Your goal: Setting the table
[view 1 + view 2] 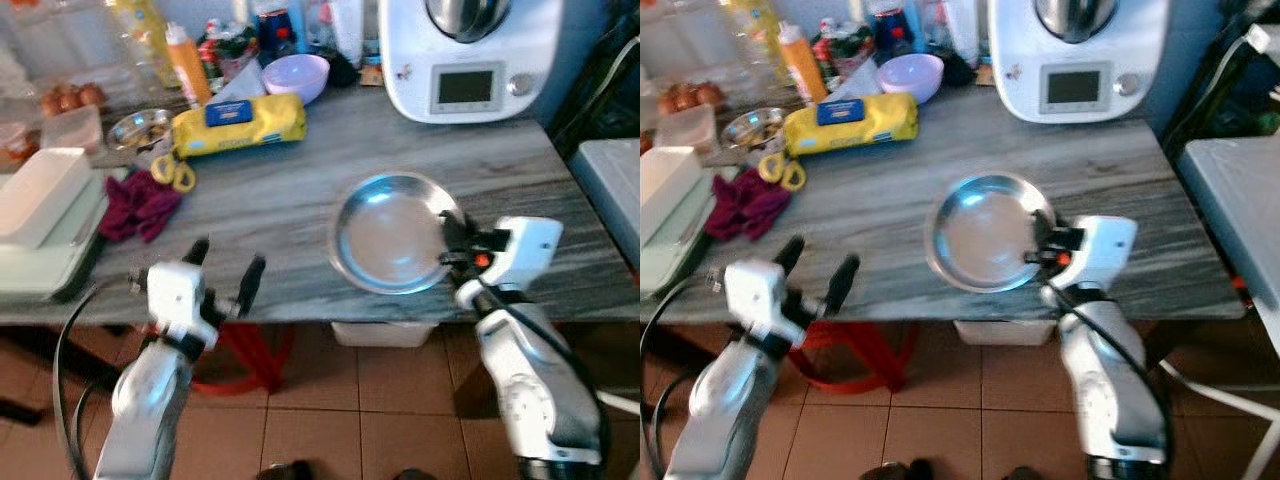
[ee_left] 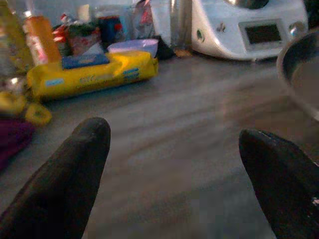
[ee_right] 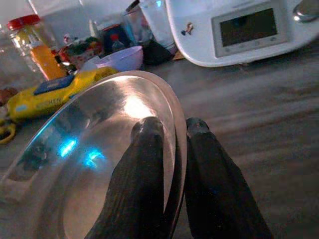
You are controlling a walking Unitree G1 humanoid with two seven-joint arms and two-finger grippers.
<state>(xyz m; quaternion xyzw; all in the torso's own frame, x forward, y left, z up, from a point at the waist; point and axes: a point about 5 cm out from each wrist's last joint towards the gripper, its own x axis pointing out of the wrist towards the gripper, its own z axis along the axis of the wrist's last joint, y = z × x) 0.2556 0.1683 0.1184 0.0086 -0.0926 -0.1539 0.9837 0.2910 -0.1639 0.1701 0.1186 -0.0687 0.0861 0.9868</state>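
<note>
Grey wooden table (image 1: 300,190) was crowded; your right gripper (image 1: 452,243) pinched the steel plate (image 1: 388,235) by its rim, seemingly thinly, so it could slip; left gripper (image 1: 222,268) hung spread, empty.

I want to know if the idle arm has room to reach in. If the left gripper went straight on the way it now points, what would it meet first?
Probably the yellow packet. The left gripper, open, points over bare tabletop toward it. Depth is unclear; the steel plate lies off to the side.

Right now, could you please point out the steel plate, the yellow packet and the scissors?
steel plate (image 1: 385,235), left eye view, bare middle of its dish.
yellow packet (image 1: 262,122), left eye view, its yellow wrapper.
scissors (image 1: 174,173), left eye view, yellow handles.
</note>
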